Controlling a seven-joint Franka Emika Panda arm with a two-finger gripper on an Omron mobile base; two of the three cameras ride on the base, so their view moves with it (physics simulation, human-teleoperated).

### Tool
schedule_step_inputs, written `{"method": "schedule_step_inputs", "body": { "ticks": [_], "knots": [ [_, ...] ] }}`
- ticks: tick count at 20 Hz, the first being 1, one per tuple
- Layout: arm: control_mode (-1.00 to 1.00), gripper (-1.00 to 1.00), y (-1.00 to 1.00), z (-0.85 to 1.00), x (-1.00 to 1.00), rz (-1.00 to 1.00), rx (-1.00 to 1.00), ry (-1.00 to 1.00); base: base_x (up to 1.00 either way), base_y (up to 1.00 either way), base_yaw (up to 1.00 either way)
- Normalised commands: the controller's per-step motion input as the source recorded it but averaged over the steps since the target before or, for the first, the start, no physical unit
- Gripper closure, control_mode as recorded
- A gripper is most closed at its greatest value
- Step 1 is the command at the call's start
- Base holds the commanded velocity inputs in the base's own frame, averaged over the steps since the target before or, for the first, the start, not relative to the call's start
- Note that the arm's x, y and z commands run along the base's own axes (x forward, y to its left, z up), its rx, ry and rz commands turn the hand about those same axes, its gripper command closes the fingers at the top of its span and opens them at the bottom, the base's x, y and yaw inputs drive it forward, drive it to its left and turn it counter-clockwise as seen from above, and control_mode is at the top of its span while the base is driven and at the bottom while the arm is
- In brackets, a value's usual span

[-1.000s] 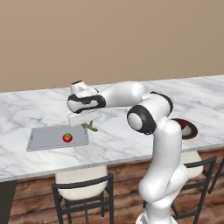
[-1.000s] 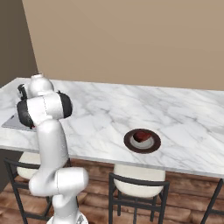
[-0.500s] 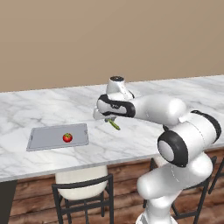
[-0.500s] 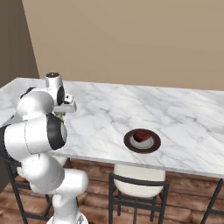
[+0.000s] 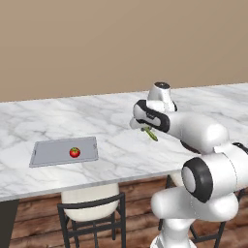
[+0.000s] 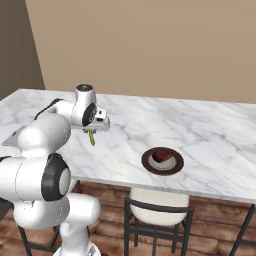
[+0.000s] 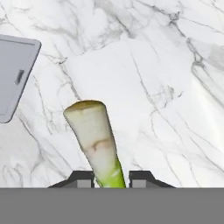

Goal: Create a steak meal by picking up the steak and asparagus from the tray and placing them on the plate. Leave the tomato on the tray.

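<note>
Marble counter runs the width of the room under a plain tan wall, with stools tucked below its near edge. The gripper is closed on the asparagus, which hangs tip-down well above the stone, between the tray on the left and the plate on the right. On the tray the tomato is left alone, as required; the steak is already lying on the plate. From the hand view the stalk is seen clamped near its pale cut end, the green end pointing away. For a good placement, the stalk should be carried rightward at height, lowered beside the steak rather than onto it, and released low so it cannot roll off the rim. How much free plate remains is hard to judge, probably a narrow strip.
</note>
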Motion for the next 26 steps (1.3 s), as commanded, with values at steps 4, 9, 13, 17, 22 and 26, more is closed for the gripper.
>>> {"method": "schedule_step_inputs", "body": {
  "ticks": [4, 9, 13, 17, 22, 26],
  "knots": [
    [-1.00, 1.00, -1.00, 0.00, -0.14, 0.17, -0.04, 0.00, 0.00, 0.00, 0.00],
    [-1.00, 1.00, -1.00, 0.00, -0.13, 0.24, -0.09, 0.00, 0.00, 0.00, 0.00],
    [-1.00, 1.00, -1.00, 0.00, -0.13, 0.24, -0.11, 0.00, 0.00, 0.00, 0.00],
    [-1.00, 1.00, -0.94, -0.03, -0.05, 0.22, -0.08, 0.00, 0.00, 0.00, 0.00],
    [-1.00, 1.00, -0.56, -0.17, -0.03, 0.13, 0.00, 0.00, 0.00, 0.00, 0.00],
    [-1.00, 1.00, -0.45, -0.28, 0.00, 0.15, 0.00, 0.00, 0.00, 0.00, 0.00]
  ]
}}
